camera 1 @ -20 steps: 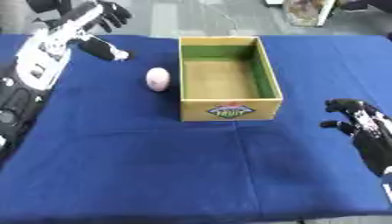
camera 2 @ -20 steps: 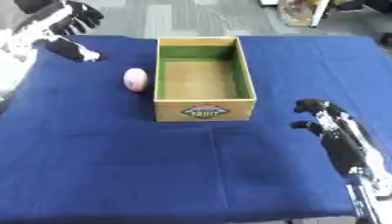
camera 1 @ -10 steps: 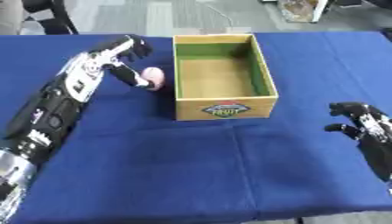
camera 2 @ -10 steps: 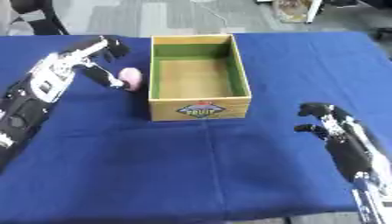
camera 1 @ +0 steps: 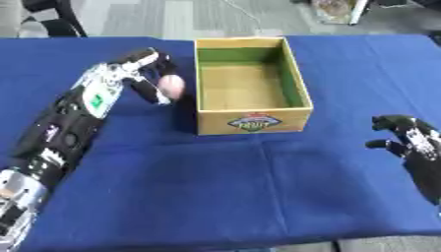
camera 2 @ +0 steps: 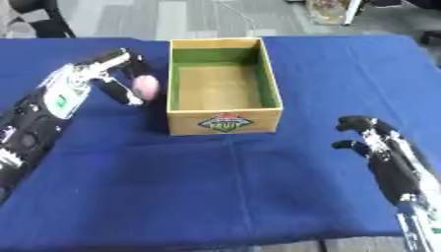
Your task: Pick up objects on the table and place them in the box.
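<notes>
Left arm comes in from the near left corner and stretches far toward the box. Left hand point(camera 1: 138, 69) sits at the pink egg-shaped object point(camera 1: 171, 86), fingers and thumb curled around it, so grasping it. The object is just left of the box's left wall, outside it; can't tell if it's touching the worktop or the wall. A green square sticker shows on the black-and-silver forearm.

Worktop point(camera 1: 215, 187) is covered in a blue cloth, creased across the middle.

Box point(camera 2: 222, 81) is centre, slightly far of the middle: open-topped cardboard, yellow-tan outside, green on the inner walls, plain tan floor. Long sides run near to far. A diamond-shaped logo label is on the near outer wall; text too blurred to read. Nothing inside the box, only its bare floor and green lining.

Right hand point(camera 2: 366, 138) is at the right, near side, well apart from the box, above the blue cloth. Fingers look loosely bent, not around anything, so relaxed and released. Its arm runs off the near right corner.

Far edge past the worktop: grey floor and dark chair parts at the far left corner.
</notes>
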`<move>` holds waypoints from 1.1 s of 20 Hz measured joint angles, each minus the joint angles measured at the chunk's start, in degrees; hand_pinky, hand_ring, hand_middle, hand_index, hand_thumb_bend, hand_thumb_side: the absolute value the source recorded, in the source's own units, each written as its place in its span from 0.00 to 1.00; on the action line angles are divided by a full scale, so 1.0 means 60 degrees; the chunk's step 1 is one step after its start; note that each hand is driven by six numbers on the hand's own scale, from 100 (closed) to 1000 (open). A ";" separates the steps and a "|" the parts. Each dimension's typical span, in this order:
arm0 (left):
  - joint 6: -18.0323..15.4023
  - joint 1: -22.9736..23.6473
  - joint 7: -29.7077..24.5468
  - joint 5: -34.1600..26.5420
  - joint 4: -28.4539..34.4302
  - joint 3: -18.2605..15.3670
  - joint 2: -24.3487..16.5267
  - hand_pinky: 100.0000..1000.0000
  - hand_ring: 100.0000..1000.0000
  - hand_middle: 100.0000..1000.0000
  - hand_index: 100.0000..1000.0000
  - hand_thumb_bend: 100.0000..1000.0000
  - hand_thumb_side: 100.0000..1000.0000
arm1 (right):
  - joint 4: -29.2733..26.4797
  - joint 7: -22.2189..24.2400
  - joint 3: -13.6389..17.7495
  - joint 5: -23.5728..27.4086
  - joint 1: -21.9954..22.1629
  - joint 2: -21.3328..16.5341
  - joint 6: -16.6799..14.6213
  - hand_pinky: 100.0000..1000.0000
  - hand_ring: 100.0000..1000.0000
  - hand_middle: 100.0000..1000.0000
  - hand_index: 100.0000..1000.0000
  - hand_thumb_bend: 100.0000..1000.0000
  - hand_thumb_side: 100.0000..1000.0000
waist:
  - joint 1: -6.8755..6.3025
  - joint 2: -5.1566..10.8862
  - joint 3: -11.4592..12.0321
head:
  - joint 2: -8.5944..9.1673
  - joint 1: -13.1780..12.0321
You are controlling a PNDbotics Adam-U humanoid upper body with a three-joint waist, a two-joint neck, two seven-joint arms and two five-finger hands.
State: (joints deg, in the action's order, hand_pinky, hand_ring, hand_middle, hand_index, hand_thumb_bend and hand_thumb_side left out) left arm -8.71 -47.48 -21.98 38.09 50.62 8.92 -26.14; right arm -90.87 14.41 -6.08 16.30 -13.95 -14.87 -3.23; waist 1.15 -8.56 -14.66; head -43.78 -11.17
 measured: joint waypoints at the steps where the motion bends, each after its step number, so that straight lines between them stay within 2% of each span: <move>1: 0.0011 0.0001 -0.0026 0.0071 0.0000 0.0000 0.0000 0.59 0.60 0.57 0.74 0.59 0.00 | 0.0000 0.0000 0.0000 -0.0001 0.0000 0.0000 0.0000 0.61 0.93 0.57 0.70 0.00 0.51 | 0.0001 -0.0002 -0.0009 | 0.0000 -0.0003; 5: 0.0037 0.0003 -0.0027 0.0302 0.0001 0.0000 0.0002 0.55 0.55 0.53 0.69 0.53 0.01 | 0.0000 0.0000 0.0000 -0.0004 0.0000 0.0001 0.0000 0.61 0.93 0.57 0.70 0.00 0.51 | 0.0002 -0.0008 -0.0020 | 0.0000 -0.0004; 9: 0.0069 0.0010 0.0175 0.0587 0.0029 0.0005 0.0002 0.45 0.44 0.41 0.57 0.32 0.02 | 0.0000 0.0000 0.0000 -0.0004 0.0001 0.0002 0.0000 0.61 0.93 0.57 0.70 0.00 0.51 | 0.0007 -0.0017 -0.0033 | 0.0000 -0.0004; 10: 0.0065 0.0015 0.0312 0.0660 0.0055 0.0005 0.0002 0.41 0.40 0.36 0.52 0.24 0.02 | 0.0000 0.0000 0.0000 -0.0004 0.0001 0.0002 0.0000 0.61 0.93 0.57 0.70 0.00 0.51 | 0.0010 -0.0017 -0.0033 | 0.0000 -0.0004; 13: 0.0073 0.0042 0.0876 0.0901 0.0128 0.0018 0.0002 0.33 0.32 0.28 0.44 0.13 0.02 | 0.0000 0.0000 0.0000 -0.0005 0.0002 0.0002 0.0000 0.61 0.93 0.57 0.70 0.00 0.51 | 0.0017 -0.0018 -0.0033 | 0.0000 -0.0004; 16: 0.0115 0.0067 0.1530 0.1205 0.0212 0.0060 0.0001 0.25 0.25 0.21 0.36 0.09 0.02 | 0.0000 0.0000 0.0000 -0.0005 0.0002 0.0003 0.0000 0.61 0.93 0.57 0.70 0.00 0.51 | 0.0018 -0.0018 -0.0033 | 0.0000 -0.0003; 22: 0.0160 0.0079 0.2952 0.1882 0.0509 0.0072 -0.0018 0.16 0.16 0.10 0.25 0.09 0.02 | 0.0000 -0.0001 0.0001 -0.0005 0.0003 0.0004 -0.0002 0.61 0.93 0.57 0.69 0.00 0.51 | 0.0019 -0.0017 -0.0030 | 0.0000 0.0017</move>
State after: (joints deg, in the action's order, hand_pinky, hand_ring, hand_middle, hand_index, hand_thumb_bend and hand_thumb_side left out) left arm -7.76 -47.01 -4.27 49.38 53.67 9.36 -26.25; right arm -90.87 14.41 -6.08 16.27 -13.94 -14.85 -3.24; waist 1.26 -8.66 -14.84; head -43.78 -11.07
